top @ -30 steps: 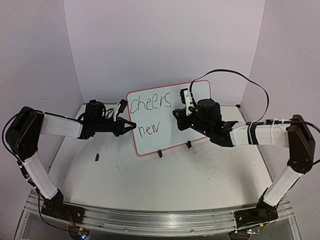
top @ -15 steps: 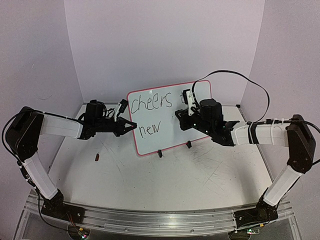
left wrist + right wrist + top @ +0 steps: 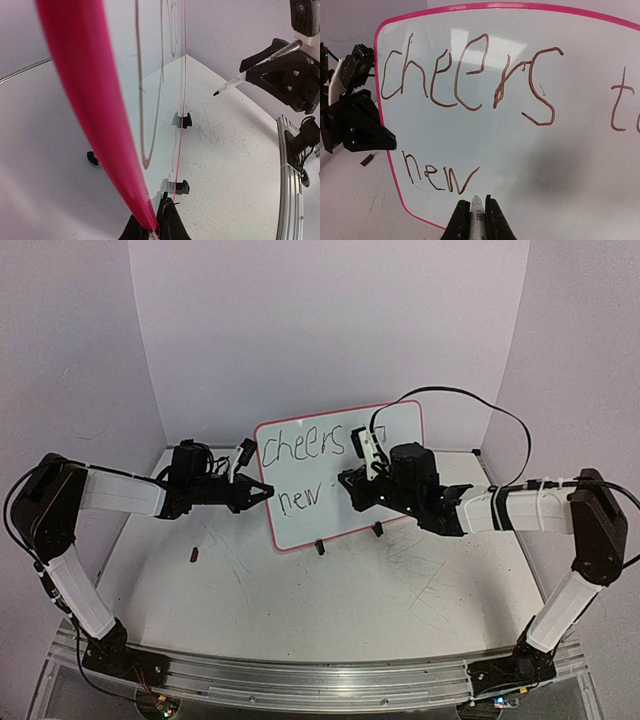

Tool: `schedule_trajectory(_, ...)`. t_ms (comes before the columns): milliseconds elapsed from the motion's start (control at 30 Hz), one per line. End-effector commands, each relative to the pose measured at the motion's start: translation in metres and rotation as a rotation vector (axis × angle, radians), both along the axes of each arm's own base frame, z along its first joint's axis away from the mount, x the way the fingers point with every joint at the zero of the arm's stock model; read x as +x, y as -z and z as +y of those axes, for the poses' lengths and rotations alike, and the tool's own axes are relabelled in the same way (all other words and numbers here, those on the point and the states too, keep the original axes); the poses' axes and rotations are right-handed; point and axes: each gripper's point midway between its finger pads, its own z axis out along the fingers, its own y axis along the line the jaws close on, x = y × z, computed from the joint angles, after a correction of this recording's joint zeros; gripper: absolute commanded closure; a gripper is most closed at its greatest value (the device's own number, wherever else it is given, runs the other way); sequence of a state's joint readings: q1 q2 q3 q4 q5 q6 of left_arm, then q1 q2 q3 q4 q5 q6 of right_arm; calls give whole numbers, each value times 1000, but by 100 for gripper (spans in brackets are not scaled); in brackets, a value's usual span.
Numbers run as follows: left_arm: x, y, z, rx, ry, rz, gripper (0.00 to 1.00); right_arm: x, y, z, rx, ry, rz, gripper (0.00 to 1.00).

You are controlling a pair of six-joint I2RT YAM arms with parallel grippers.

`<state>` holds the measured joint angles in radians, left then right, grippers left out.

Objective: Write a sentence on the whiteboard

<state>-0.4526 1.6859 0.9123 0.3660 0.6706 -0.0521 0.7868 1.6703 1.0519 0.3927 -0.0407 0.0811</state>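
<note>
Left of the whiteboard [image 3: 322,528], the left gripper [image 3: 263,492] reaches in level, its 2 black fingers pinched together on the board's left rim; the left wrist view shows the fingertips [image 3: 167,225] clamped on the glossy red-pink edge. On the table [image 3: 400,585] below and to the left of the whiteboard lies 1 small dark brown piece [image 3: 194,554], apart from everything else. The whiteboard stands upright near the back of the table, a flat white rectangle with rounded corners and a thin pink rim, its smooth face catching a soft glare. It rests on 2 small black clip feet [image 3: 320,547] along its lower edge. The sentence [image 3: 470,80] runs in uneven hand lettering in 2 lines: "cheers" with a "t" after it on top, "new" beneath at the left. In front of the whiteboard's right half, the right gripper [image 3: 352,480] is closed on a slim marker [image 3: 476,216], which has a white barrel and a dark tip. The tip points at the bare white area just right of "new", and the left wrist view shows it off the surface. A black cable [image 3: 480,400] arcs above the whiteboard's right corner. The table is matt white and scuffed with thin dark scratches. Plain pale lilac walls [image 3: 330,330] close in behind and beside the whiteboard.
</note>
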Motion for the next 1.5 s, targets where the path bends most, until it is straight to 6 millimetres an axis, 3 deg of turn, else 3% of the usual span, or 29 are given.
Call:
schedule_trajectory(0, 31, -12, 19, 85, -143, -136, 100, 8, -15, -3, 11, 37, -45, 100)
schedule_trajectory(600, 31, -11, 17, 86, -144, -131, 100, 28, -20, -33, -42, 135, -99, 100)
schedule_trajectory(933, 34, -7, 16, 89, -144, -123, 100, 25, -14, -16, -56, 40, -105, 100)
schedule_trajectory(1100, 34, -8, 16, 89, -143, -124, 100, 31, -13, -24, -38, 98, -103, 100)
schedule_trajectory(1300, 34, -9, 15, 86, -138, -124, 100, 40, -4, -14, 0, 96, -55, 100)
schedule_trajectory(1467, 34, -9, 15, 88, -138, -127, 100, 48, -6, -20, -5, 150, -70, 100)
